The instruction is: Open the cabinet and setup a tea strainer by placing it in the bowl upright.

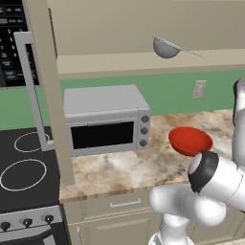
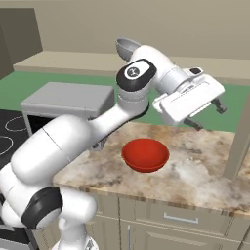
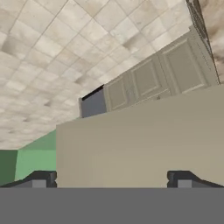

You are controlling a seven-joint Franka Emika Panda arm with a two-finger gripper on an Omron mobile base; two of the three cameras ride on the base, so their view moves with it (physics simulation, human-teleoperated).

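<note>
Tea strainer [image 1: 165,48] sits upright on the bottom shelf of the cabinet [image 1: 143,61], up above the desk [image 1: 129,167], its thin handle sticking out to the right along the shelf. In the right base view its grey rim [image 2: 126,46] peeks out just behind my elbow joint. Cabinet door [image 1: 50,95] is swung wide open, edge-on to the left base view, its long silver bar handle [image 1: 29,91] facing the stove [image 1: 24,172]. Below the shelf, the red bowl [image 2: 145,154] rests on the marbled desk about midway from front to back, well apart from the strainer. A silver toaster oven [image 1: 107,119] stands at the back of the desk, left of the bowl. My tool [image 2: 211,116] hangs in the air above the desk's right part, fingers [image 3: 39,179] spread wide with nothing between them, looking past a plain beige panel.
</note>
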